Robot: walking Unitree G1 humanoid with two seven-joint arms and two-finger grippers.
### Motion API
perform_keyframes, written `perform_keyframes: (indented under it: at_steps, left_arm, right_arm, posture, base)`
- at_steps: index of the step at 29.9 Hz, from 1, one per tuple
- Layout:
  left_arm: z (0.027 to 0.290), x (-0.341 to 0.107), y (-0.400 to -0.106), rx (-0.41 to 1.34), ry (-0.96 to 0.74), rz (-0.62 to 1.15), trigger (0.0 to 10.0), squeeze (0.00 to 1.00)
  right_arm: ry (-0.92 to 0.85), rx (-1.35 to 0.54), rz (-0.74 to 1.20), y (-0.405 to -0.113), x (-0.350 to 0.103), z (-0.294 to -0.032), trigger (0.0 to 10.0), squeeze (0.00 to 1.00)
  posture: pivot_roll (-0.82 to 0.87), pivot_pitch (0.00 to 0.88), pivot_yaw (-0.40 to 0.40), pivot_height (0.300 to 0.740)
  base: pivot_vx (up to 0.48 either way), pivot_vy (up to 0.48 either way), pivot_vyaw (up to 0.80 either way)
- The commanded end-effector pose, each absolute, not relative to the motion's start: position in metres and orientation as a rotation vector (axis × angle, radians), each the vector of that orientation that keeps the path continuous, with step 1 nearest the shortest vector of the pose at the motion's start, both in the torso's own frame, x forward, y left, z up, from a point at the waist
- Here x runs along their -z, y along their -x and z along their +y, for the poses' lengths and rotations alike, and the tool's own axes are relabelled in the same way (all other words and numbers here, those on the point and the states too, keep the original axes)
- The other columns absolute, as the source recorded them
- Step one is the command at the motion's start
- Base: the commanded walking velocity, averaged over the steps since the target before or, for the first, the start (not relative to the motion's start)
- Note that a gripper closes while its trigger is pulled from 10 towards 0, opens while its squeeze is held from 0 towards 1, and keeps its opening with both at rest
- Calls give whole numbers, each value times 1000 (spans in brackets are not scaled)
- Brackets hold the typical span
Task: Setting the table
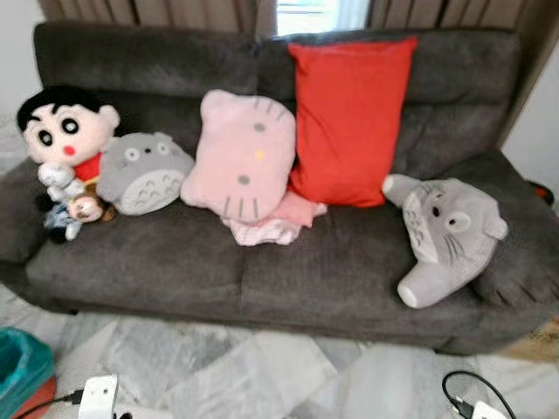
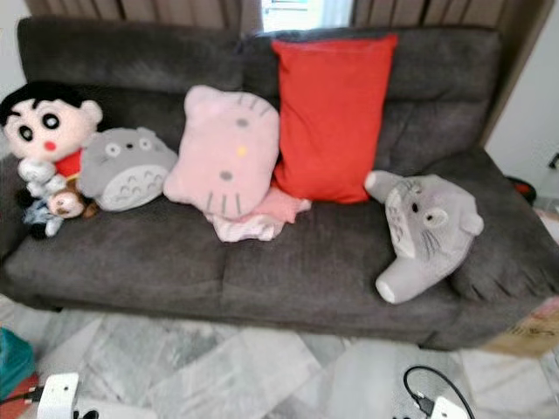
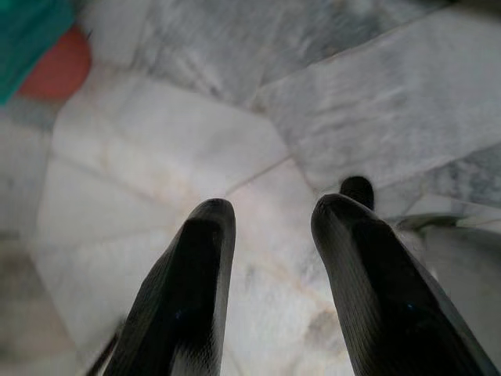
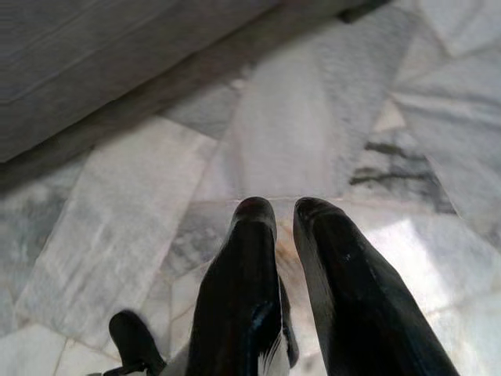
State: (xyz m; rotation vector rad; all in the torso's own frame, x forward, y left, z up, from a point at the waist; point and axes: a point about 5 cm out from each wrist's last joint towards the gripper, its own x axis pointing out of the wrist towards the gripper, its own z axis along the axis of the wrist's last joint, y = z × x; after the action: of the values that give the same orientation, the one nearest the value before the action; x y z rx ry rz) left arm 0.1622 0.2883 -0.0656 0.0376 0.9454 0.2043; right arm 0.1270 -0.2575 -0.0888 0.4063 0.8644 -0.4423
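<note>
No tableware or table is in sight. I face a dark grey sofa (image 1: 262,271) from the head views. In the left wrist view my left gripper (image 3: 274,207) hangs over pale marble floor tiles, its two black fingers (image 3: 192,282) apart and open with nothing between them. In the right wrist view my right gripper (image 4: 283,207) also hangs above the floor near the sofa's base (image 4: 117,70). Its fingers stand close together, shut, with nothing held.
On the sofa lie a red cushion (image 1: 349,118), a pink cat cushion (image 1: 244,157), two grey plush toys (image 1: 450,236) (image 1: 144,175) and a cartoon boy doll (image 1: 65,131). On the marble floor are a teal basket (image 1: 19,367), a white charger (image 1: 98,397) and a black cable (image 1: 467,388).
</note>
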Motion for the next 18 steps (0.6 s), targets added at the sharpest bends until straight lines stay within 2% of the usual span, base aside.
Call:
perform_keyframes:
  at_steps: [1,10,18]
  left_arm:
    - [295,65,-157,-217,-45,966,10000,0]
    - [284,69,-159,-196,-46,965,10000,0]
    - [286,68,-160,-200,-47,963,10000,0]
  right_arm:
    - [-408,445,855,-128,88,-258,10000,0]
    - [-411,442,866,-126,89,-257,10000,0]
    - [-405,440,865,-128,88,-257,10000,0]
  posture:
    - [-7,0,11,740]
    - [-10,0,13,740]
    - [-6,0,12,740]
  base:
    - [0,0,800]
    - [0,0,800]
    - [0,0,800]
